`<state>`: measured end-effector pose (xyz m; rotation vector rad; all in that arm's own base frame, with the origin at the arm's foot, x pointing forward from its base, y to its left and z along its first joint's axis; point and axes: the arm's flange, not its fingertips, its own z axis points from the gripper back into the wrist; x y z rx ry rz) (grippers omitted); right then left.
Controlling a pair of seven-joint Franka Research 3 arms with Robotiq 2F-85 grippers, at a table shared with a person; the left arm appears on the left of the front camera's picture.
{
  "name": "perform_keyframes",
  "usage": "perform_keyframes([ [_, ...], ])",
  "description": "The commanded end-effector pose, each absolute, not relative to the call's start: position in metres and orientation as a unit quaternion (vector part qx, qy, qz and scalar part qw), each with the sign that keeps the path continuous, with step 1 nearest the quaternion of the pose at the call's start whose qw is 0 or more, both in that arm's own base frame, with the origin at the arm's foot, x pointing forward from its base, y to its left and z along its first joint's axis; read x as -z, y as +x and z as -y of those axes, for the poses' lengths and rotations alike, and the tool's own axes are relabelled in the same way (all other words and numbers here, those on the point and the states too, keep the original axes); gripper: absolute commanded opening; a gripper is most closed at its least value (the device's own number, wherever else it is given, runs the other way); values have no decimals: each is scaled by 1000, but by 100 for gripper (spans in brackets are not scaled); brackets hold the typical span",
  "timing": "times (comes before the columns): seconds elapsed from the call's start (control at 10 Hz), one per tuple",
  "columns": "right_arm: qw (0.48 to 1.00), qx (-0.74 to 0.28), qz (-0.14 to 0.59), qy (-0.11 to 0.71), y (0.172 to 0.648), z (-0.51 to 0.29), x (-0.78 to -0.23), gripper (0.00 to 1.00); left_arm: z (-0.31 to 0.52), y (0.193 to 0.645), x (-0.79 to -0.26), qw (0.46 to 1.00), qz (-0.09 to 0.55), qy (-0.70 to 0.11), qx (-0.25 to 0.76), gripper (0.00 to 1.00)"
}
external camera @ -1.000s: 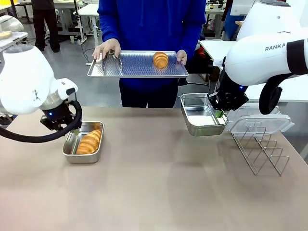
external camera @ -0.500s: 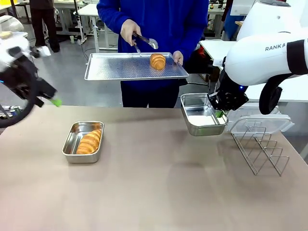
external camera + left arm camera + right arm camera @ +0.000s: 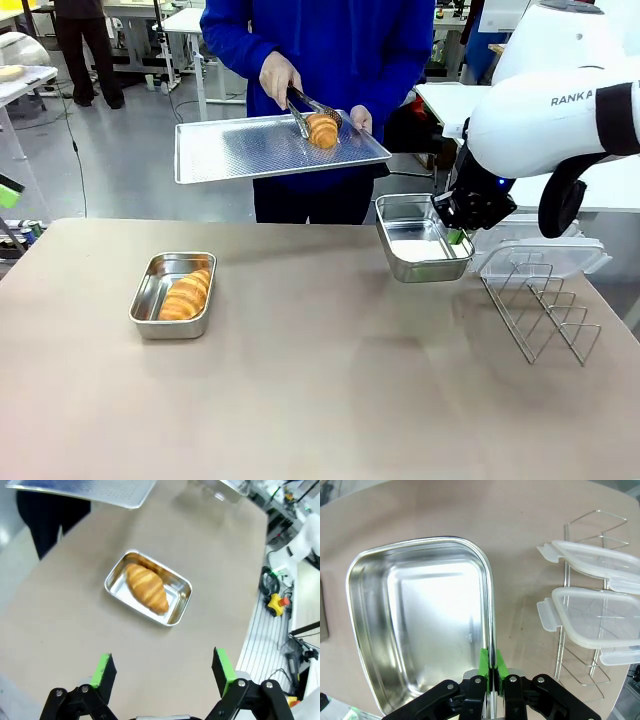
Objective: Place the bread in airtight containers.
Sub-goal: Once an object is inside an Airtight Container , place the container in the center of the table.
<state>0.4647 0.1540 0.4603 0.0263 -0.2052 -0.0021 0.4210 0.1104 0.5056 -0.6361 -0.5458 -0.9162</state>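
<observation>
Moved: left gripper (image 3: 162, 662) was withdrawn from desk tin (image 3: 140, 300), jaws wide, empty.
Bread: first croissant (image 3: 187, 295) was left in desk tin; second croissant (image 3: 322, 130) was pinched by tongs (image 3: 300, 103) on tray (image 3: 235, 150).
Right gripper (image 3: 491, 662): was clamped on raised tin (image 3: 420, 248) rim.

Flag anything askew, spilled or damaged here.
Nothing spilled or damaged. Only the empty steel tin sits off-level: the robot's right hand pinches its rim and holds it tilted above the table. The croissant lies neatly inside the other tin.
</observation>
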Motion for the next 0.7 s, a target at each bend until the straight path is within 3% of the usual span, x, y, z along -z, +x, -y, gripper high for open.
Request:
perform_keyframes([
  [0.0, 994, 8, 111, 7, 465, -154, -464, 0, -120, 426, -493, 779, 292, -340, 438, 100],
  [0.6, 994, 8, 111, 7, 465, -154, -464, 0, -125, 423, -488, 785, 298, -336, 427, 100],
])
